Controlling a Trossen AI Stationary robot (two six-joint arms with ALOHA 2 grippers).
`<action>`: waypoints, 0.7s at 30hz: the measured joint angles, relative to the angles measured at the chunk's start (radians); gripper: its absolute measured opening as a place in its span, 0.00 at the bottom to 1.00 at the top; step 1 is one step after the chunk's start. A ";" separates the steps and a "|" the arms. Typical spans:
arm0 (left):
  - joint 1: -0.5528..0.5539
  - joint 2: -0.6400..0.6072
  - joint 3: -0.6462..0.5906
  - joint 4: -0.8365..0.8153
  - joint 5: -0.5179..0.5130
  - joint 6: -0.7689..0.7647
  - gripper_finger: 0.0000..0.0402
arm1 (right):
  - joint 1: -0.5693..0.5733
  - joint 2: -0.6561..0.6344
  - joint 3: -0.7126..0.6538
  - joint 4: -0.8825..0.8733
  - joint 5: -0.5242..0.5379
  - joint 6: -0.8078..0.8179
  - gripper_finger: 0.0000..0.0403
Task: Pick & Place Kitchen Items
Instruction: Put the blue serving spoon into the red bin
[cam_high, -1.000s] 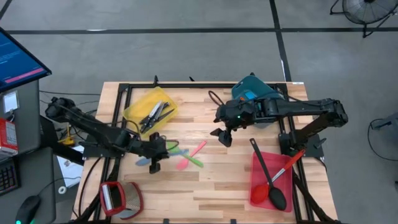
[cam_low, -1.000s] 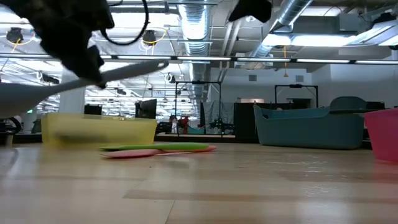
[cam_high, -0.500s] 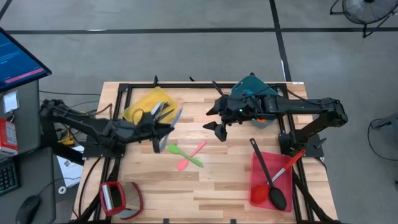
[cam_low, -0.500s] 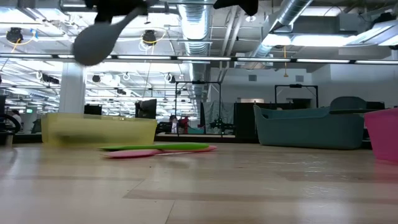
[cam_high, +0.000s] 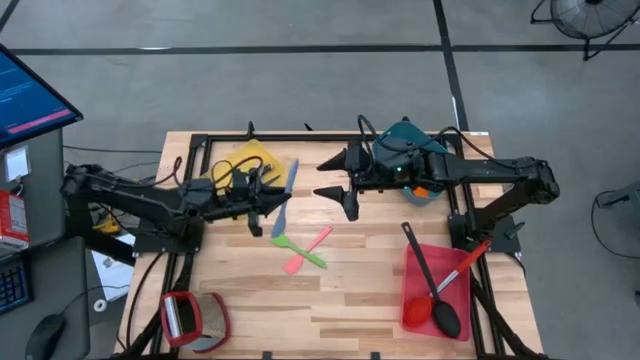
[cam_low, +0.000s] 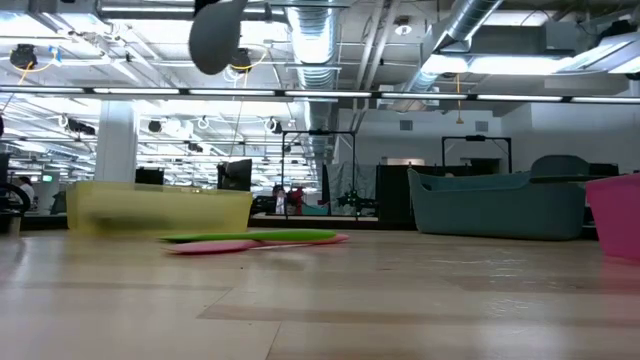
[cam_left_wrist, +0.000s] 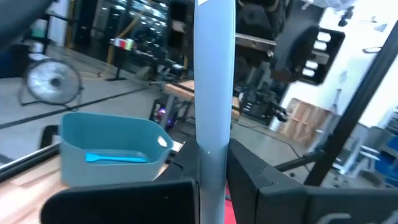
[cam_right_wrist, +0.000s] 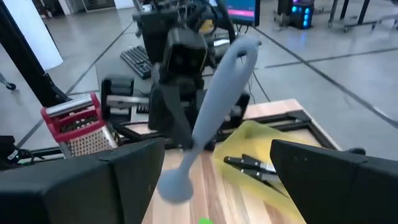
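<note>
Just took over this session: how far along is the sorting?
Done: knives lie in the yellow bin, a black ladle and a red spoon in the red bin, a blue tool in the teal bin. In hand: the left hand is shut on the grey-blue spoon, lifted; the right hand is open, facing it. Left: the green spatula and pink spatula on the table.

Counted around the wooden table (cam_high: 330, 300):

- Plastic bins: three. One yellow bin (cam_high: 222, 172), one teal bin (cam_high: 420, 134), one red bin (cam_high: 412, 300).
- Small spatulas flat on the table: two. One green spatula (cam_high: 305, 253), one pink spatula (cam_high: 312, 245).
- Grey-blue spoon (cam_high: 286, 198): one.
- Black ladle (cam_high: 432, 287): one, in the red bin.
- Red-framed grater (cam_high: 184, 318): one.
- Blue spatula (cam_left_wrist: 115, 158): one, in the teal bin.
</note>
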 joint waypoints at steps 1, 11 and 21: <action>0.007 0.017 0.000 0.016 0.020 -0.001 0.06 | 0.000 0.000 0.000 0.008 0.000 -0.006 0.72; 0.048 0.150 0.059 0.136 0.157 0.049 0.06 | -0.019 0.000 0.000 0.024 0.000 -0.010 0.72; 0.097 0.227 0.128 0.152 0.251 0.076 0.06 | -0.017 0.000 0.000 0.066 -0.031 -0.008 0.72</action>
